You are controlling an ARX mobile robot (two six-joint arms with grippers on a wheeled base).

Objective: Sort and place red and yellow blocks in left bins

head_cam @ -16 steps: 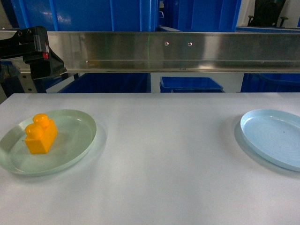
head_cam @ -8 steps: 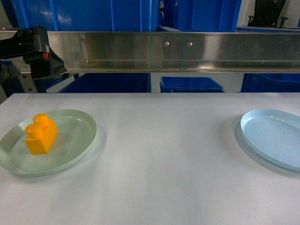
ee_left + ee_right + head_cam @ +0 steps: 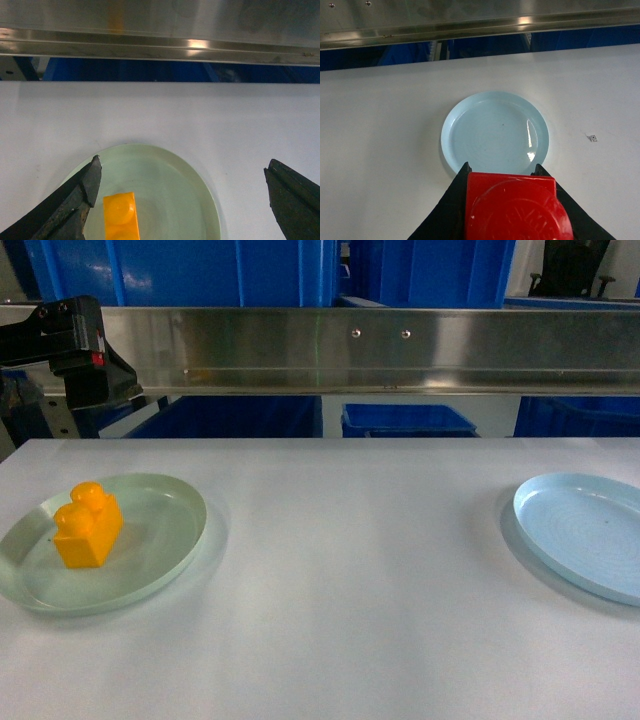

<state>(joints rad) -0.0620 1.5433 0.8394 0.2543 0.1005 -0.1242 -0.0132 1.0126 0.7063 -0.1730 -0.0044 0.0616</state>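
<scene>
The right claw (image 3: pixel 512 200) holds the red block (image 3: pixel 515 207) above the blue plate (image 3: pixel 495 130). The left claw (image 3: pixel 182 200) is wide open over the yellow block (image 3: pixel 120 217) on the green plate (image 3: pixel 165 190).

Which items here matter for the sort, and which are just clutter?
Job:
- yellow block, on the green plate
- red block, held between the right fingers
- left gripper, open above the yellow block

Lying about:
- blue bins behind the rail
- green plate
- blue plate, nothing on it
- metal rail
</scene>
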